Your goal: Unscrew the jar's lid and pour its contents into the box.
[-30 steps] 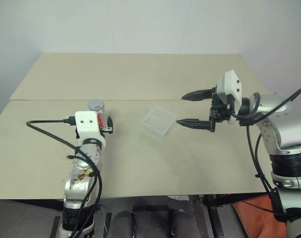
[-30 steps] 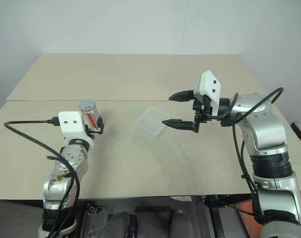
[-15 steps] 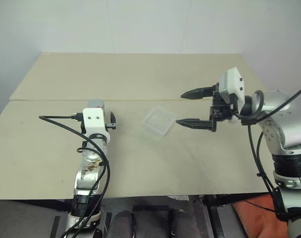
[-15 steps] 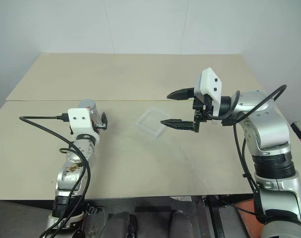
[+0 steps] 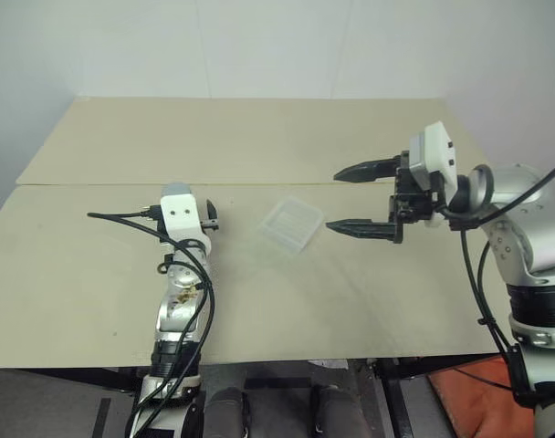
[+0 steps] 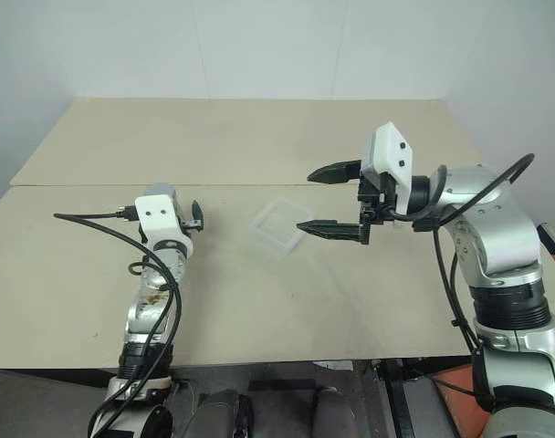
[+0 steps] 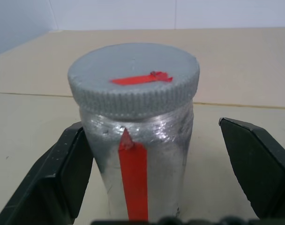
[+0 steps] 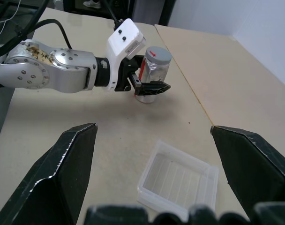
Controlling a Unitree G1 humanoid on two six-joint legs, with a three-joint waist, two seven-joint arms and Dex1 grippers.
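Left pincer [image 7: 147, 154] spread around the upright jar [image 7: 138, 164]

At left of centre on the table [image 5: 259, 137], the jar stood lidded with its lid [image 7: 133, 79]; one finger touched it. The box [image 5: 291, 224] lay mid-frame, and the right pincer [image 5: 355, 197] hung spread and empty just right of it.

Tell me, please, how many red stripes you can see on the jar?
2: one lies flat across the top of the lid, the other runs down the side of the jar that faces the left gripper. The far side is hidden.

Left gripper [image 7: 152, 178] and right gripper [image 5: 355, 198] both spread wide
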